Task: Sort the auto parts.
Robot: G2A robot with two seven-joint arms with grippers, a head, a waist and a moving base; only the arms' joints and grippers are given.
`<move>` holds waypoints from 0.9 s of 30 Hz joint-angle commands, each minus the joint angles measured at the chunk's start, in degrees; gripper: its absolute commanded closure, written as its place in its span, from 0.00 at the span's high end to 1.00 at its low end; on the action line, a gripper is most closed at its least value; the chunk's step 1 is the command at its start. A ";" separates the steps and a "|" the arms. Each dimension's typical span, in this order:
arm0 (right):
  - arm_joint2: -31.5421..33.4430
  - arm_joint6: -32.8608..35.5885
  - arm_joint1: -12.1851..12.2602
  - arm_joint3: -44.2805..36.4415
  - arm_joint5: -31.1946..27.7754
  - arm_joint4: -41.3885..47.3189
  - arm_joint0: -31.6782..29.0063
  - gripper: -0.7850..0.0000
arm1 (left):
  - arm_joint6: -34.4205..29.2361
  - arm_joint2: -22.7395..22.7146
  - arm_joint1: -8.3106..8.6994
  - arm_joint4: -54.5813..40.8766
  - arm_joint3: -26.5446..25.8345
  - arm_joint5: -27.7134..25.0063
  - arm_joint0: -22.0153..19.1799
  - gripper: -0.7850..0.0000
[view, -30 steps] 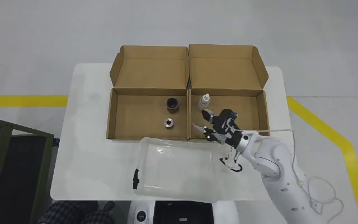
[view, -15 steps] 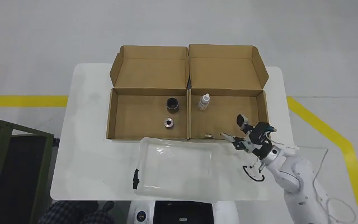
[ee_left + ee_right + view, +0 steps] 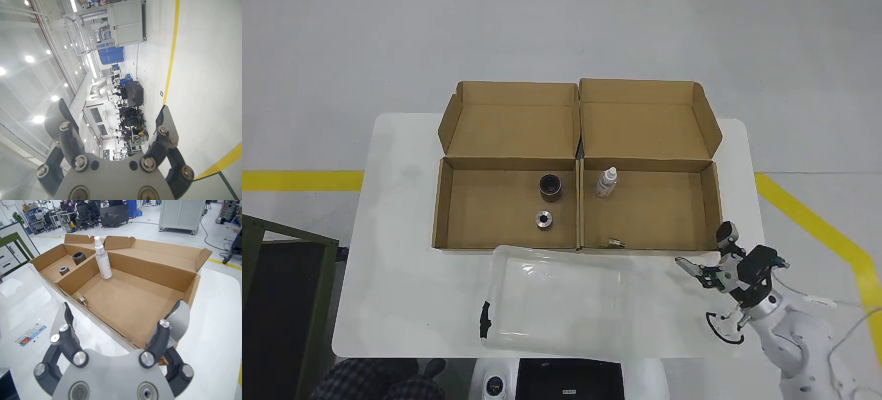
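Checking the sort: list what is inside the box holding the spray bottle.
A spray bottle standing upright and a small metal part lying near the dividing wall. The right end effector covers one near corner of the box.

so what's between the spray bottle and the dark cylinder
The two cardboard boxes' adjoining side walls separate the spray bottle and the dark cylinder, plain in the top view.

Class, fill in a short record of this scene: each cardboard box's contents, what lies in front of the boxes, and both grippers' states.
Left cardboard box: dark cylinder, metal ring
Right cardboard box: upright spray bottle, small metal part in a near corner
In front: clear plastic bin
Right gripper: open, empty, by the right cardboard box
Left gripper: open, empty
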 commanded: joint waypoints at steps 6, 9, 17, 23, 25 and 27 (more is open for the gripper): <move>2.45 -5.11 0.18 1.04 0.99 -1.38 -2.25 1.00 | 0.00 0.00 0.00 0.00 0.00 0.00 0.00 1.00; 3.48 -6.53 0.26 0.91 1.25 -1.65 -3.29 1.00 | 0.00 0.00 0.00 0.00 0.00 0.00 0.00 1.00; 4.77 -7.88 0.29 0.84 2.21 -1.15 -4.55 1.00 | 0.00 0.00 0.00 0.00 0.00 0.00 0.00 1.00; 4.82 -7.88 0.27 0.93 2.39 -0.90 -4.59 1.00 | 0.00 0.00 0.00 0.00 0.00 0.00 0.00 1.00; 4.82 -7.88 0.27 0.93 2.39 -0.90 -4.59 1.00 | 0.00 0.00 0.00 0.00 0.00 0.00 0.00 1.00; 4.82 -7.88 0.27 0.93 2.39 -0.90 -4.59 1.00 | 0.00 0.00 0.00 0.00 0.00 0.00 0.00 1.00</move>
